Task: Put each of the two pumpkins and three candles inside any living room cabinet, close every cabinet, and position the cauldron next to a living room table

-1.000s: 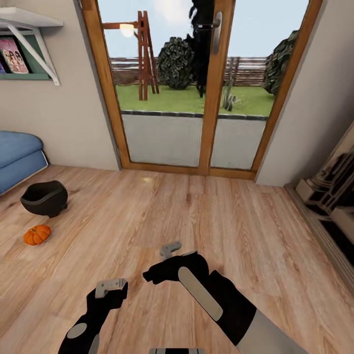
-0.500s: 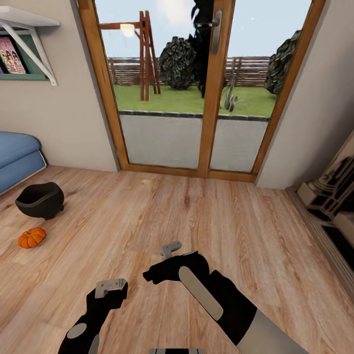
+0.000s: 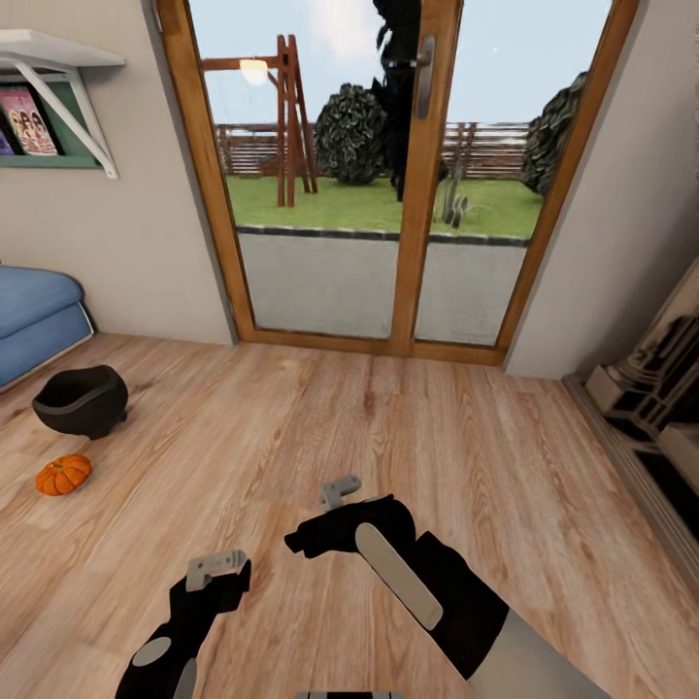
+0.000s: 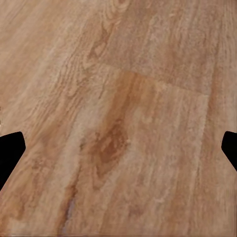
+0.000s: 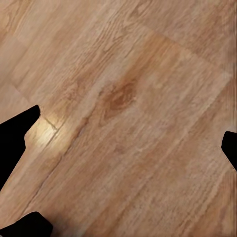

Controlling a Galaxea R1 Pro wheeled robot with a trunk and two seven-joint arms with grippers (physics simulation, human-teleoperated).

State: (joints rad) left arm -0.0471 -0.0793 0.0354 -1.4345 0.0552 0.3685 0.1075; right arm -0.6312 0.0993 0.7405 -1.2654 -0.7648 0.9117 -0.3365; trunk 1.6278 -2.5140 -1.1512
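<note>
Sitting untouched on the floor — pumpkin point(image 3: 63, 475) beside cauldron point(image 3: 81, 400); left pincer point(image 3: 216, 567) and right pincer point(image 3: 338, 491) both spread, empty.

The room is seen from the head camera, set high and tilted forward and down over both arms, facing the glazed door point(image 3: 393, 184). The plank floor point(image 3: 456, 437) is viewed from close above by each wrist camera, aimed straight down between dark fingertips. That floor is shared by all three views.
</note>
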